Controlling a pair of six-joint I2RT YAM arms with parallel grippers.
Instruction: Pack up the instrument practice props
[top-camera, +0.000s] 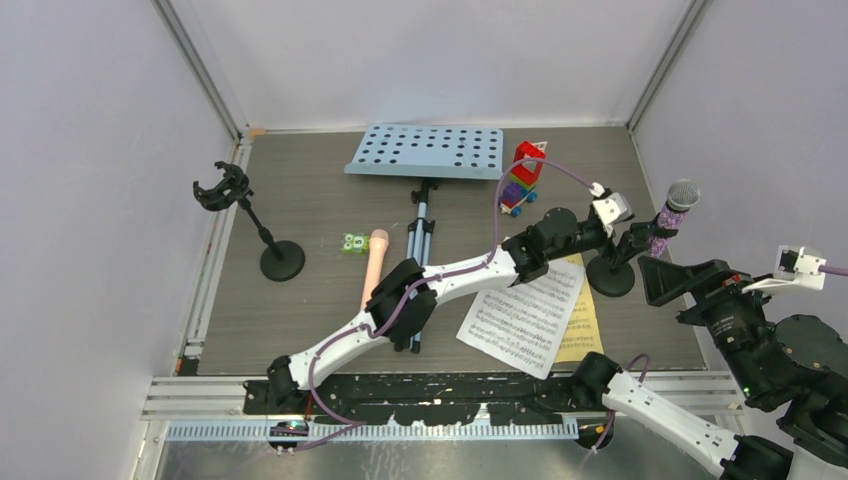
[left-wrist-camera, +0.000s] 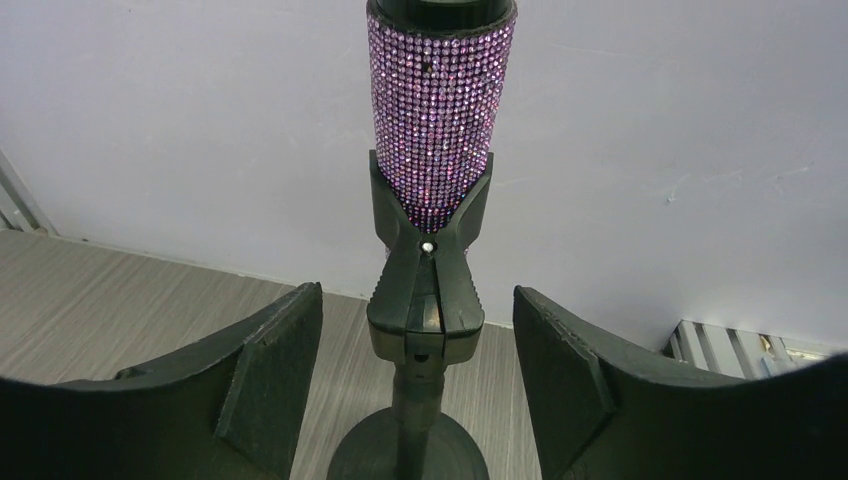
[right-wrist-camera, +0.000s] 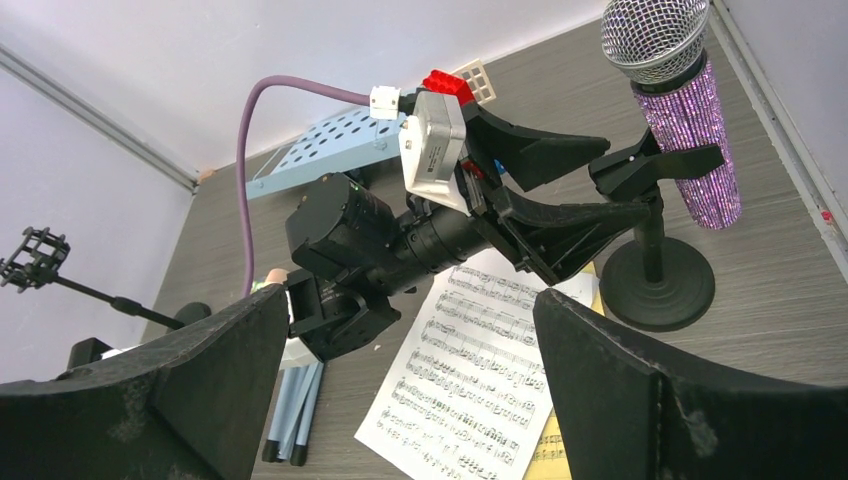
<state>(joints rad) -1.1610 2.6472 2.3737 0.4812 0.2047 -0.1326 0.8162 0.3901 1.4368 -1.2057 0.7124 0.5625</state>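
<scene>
Left claw (left-wrist-camera: 418, 388) spread wide, holding nothing, its jaws flanking the black mic holder (left-wrist-camera: 425, 290) at the right edge of the surface (top-camera: 300, 330). Purple glitter microphone (left-wrist-camera: 438, 110) stands seated in its clip. It looks rigid and top-heavy, the studded barrel probably grippy. Pinch the barrel above the clip, I'd say. Right claw (right-wrist-camera: 420, 400) hangs open, empty, nearby.

Purple microphone (right-wrist-camera: 698, 150) glittery, metal mesh head; holder (right-wrist-camera: 655, 290) matt black plastic.

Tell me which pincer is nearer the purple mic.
Left. The left pincer is open astride the holder, just under the purple mic; the right pincer hangs apart from it, toward the near side.
</scene>
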